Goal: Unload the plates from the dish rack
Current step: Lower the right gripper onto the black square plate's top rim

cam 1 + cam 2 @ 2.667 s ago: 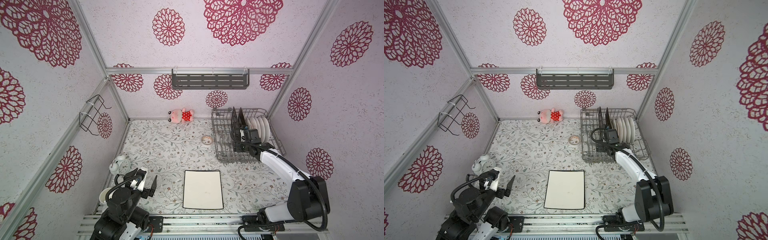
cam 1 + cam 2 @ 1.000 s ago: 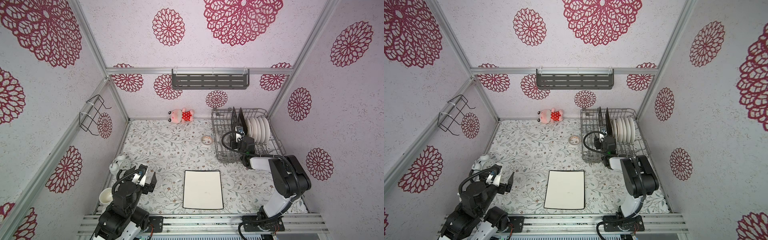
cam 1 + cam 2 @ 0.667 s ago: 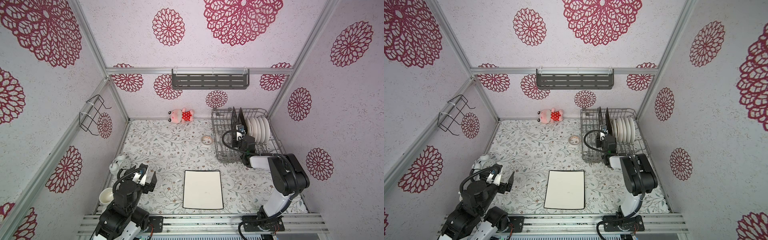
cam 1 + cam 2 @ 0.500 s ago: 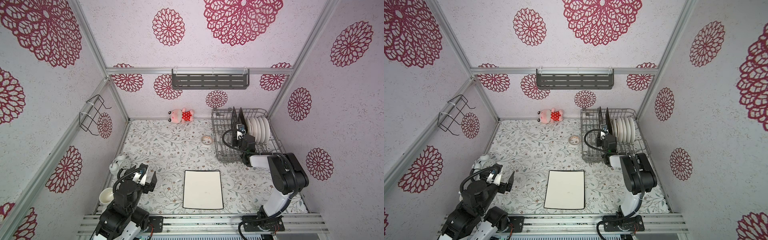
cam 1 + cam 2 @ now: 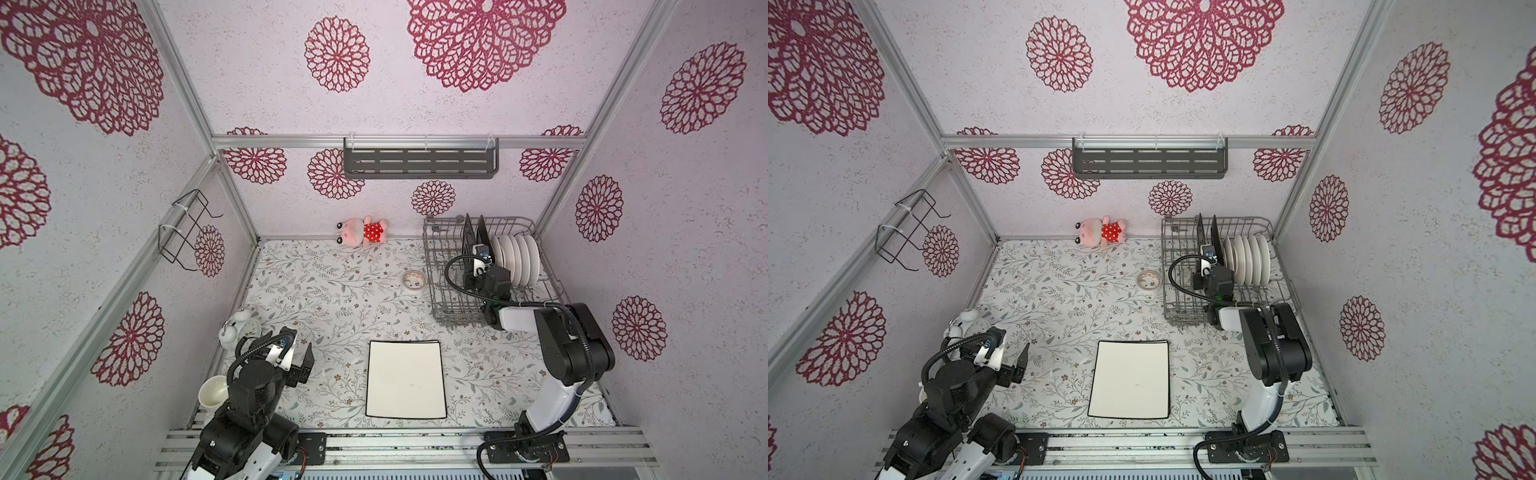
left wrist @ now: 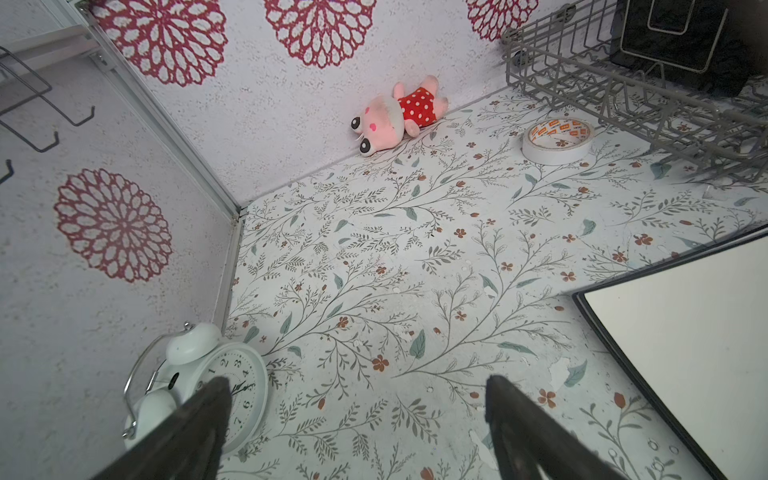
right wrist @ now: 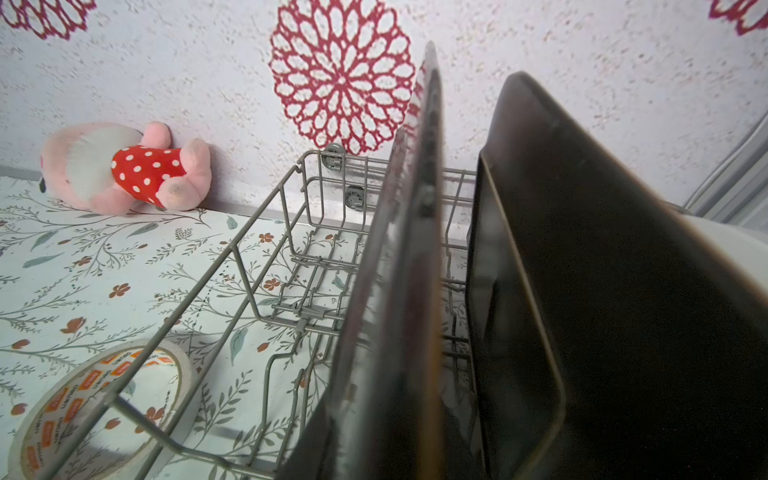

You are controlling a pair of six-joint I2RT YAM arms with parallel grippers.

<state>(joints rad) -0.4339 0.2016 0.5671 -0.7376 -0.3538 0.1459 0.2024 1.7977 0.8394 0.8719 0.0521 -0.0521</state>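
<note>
The grey wire dish rack (image 5: 429, 266) (image 5: 1166, 266) stands at the back right. Two black square plates (image 5: 467, 232) (image 5: 1200, 229) stand upright in it, with several round white plates (image 5: 517, 257) (image 5: 1246, 257) to their right. My right gripper (image 5: 476, 262) reaches into the rack and is closing on the left black plate (image 7: 399, 291), which runs edge-on between its jaws. The second black plate (image 7: 602, 291) stands close beside it. A large white dark-rimmed plate (image 5: 405, 380) (image 6: 685, 332) lies flat on the table. My left gripper (image 6: 357, 399) (image 5: 301, 363) hovers open and holds nothing at the front left.
A tape roll (image 5: 413, 280) (image 7: 104, 395) lies just left of the rack. A pink plush toy (image 5: 363, 232) rests at the back wall. A white alarm clock (image 5: 239, 330) and a white mug (image 5: 214, 390) sit by the left arm. On the walls hang a dark shelf (image 5: 419, 162) and a wire holder (image 5: 187, 228).
The right arm has folded upward with its gripper staying at the black plates. Its jaws have narrowed onto the left black plate. The left arm has moved forward slightly.
</note>
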